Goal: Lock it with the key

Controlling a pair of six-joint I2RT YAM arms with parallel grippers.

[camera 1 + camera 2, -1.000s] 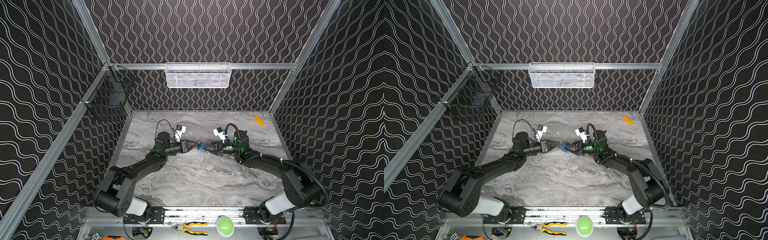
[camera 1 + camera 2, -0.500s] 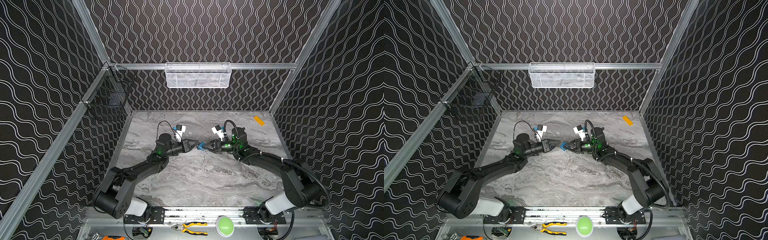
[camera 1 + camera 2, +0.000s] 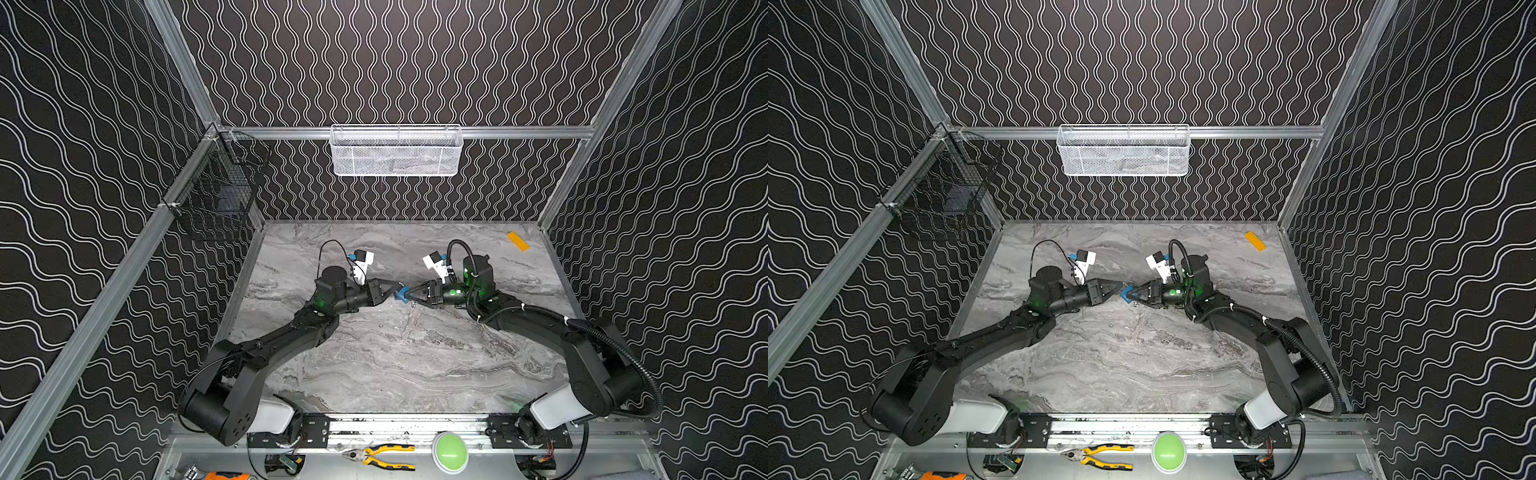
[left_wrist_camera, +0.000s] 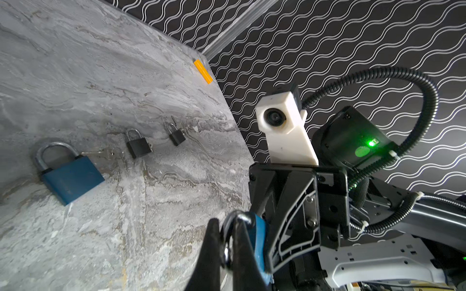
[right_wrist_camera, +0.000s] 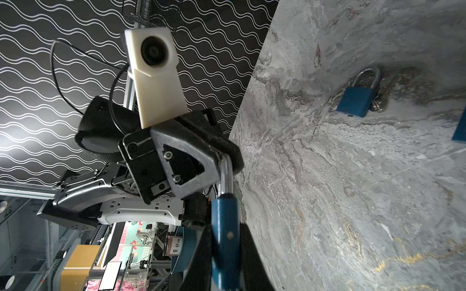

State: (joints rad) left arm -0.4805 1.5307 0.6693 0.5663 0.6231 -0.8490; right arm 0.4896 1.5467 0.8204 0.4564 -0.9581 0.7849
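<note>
Blue padlock [image 5: 224, 214] held over the middle of the surface [image 3: 415, 365]: right hand [image 5: 225, 241] pinches its body, left hand [image 4: 225, 226] pinches the shackle [image 5: 226, 173]. Best practice, as judged: press the 2 hands straight together along the shackle, avoiding twist; no key shows in either grip.

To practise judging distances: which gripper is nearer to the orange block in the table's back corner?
Right, narrowly. Both meet at the padlock; the right gripper is on its side facing the orange block, the left gripper on its far side.
</note>
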